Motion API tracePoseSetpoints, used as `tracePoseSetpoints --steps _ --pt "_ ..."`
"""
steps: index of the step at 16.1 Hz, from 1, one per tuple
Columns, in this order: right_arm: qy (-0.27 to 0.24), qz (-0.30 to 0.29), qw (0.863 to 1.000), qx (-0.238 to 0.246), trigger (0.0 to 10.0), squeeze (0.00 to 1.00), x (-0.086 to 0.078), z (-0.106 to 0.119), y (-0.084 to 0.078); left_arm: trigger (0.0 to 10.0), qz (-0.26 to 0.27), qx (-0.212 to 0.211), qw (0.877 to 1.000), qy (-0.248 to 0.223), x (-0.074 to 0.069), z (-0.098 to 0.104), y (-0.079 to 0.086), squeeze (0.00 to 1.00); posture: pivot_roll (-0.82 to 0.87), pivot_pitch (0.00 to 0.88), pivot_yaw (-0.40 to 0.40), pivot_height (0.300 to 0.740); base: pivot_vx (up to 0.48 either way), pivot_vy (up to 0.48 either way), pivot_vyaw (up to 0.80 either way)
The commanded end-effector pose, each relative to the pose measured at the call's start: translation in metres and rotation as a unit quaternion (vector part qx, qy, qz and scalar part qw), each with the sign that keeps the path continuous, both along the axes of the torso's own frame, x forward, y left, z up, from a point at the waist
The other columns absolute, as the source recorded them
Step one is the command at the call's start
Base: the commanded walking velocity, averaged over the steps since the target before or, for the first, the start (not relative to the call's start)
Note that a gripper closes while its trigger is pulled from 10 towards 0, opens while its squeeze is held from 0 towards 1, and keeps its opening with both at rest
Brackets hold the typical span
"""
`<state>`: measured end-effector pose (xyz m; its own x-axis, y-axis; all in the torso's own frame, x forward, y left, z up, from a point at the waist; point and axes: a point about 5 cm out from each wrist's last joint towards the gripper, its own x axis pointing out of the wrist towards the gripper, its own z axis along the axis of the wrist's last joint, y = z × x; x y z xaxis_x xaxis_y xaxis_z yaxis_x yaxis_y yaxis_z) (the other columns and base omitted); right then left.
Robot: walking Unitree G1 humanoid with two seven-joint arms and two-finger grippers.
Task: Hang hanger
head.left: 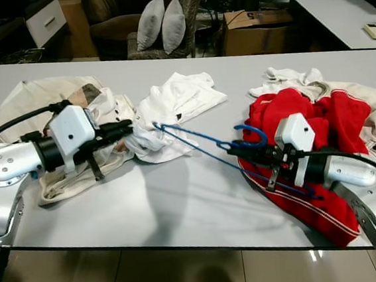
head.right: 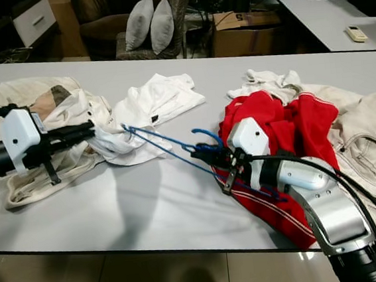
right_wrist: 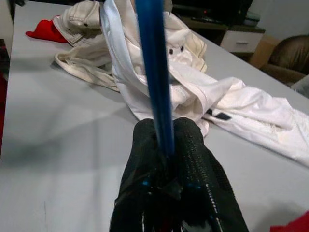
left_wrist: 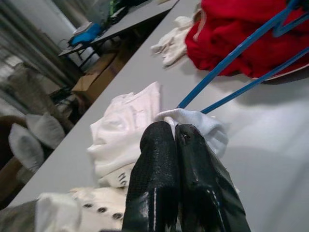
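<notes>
A blue wire hanger [head.left: 194, 140] is held slanted above the middle of the grey table [head.left: 181, 208]. My right gripper [head.left: 232, 148] is shut on it near the hook, just over the edge of a red garment [head.left: 319, 121]. The hanger's far end sits in a fold of a white garment [head.left: 177, 102]. My left gripper [head.left: 128, 127] is shut on that fold; the left wrist view has the white cloth [left_wrist: 193, 121] pinched at the black fingertips [left_wrist: 159, 140]. In the right wrist view the blue bar [right_wrist: 154, 72] runs out from between the closed fingers [right_wrist: 190, 140].
A heap of cream clothes [head.left: 38, 102] lies under my left arm. Beige trousers [head.right: 367, 137] lie at the table's right end. Beyond the far edge stand an armchair with two pillows [head.left: 163, 20], a cardboard box [head.left: 257, 31] and a second table with a remote [head.left: 374, 30].
</notes>
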<state>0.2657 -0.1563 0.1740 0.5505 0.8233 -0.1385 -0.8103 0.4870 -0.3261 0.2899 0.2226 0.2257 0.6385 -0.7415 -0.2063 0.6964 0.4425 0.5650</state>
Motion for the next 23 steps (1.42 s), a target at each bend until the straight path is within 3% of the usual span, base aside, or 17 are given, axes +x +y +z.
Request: tracePoseSetpoints --steps 1,9,16,23 --pt "-0.012 0.006 1.0 -0.006 10.0 0.0 0.001 0.003 0.001 0.0 0.008 0.01 1.0 -0.019 0.001 0.008 0.005 0.0 0.13 0.0 0.011 0.74 0.0 0.0 0.0" --pt "-0.034 0.012 0.999 -0.002 10.0 0.0 -0.002 0.009 -0.005 0.0 0.038 0.013 0.999 -0.023 0.008 0.002 0.011 0.0 0.12 0.0 0.017 0.74 0.0 0.0 0.0" --pt "-0.014 0.042 0.999 -0.008 10.0 0.0 -0.006 0.006 -0.004 0.0 0.04 0.001 0.999 -0.027 0.006 0.003 0.009 0.0 0.13 0.0 0.0 0.74 0.0 0.0 0.0" --pt "-0.014 0.033 0.999 -0.034 10.0 0.0 0.005 -0.001 0.002 0.0 -0.063 -0.019 0.997 0.028 -0.014 -0.002 -0.024 0.0 0.14 0.0 -0.014 0.74 0.0 0.0 0.0"
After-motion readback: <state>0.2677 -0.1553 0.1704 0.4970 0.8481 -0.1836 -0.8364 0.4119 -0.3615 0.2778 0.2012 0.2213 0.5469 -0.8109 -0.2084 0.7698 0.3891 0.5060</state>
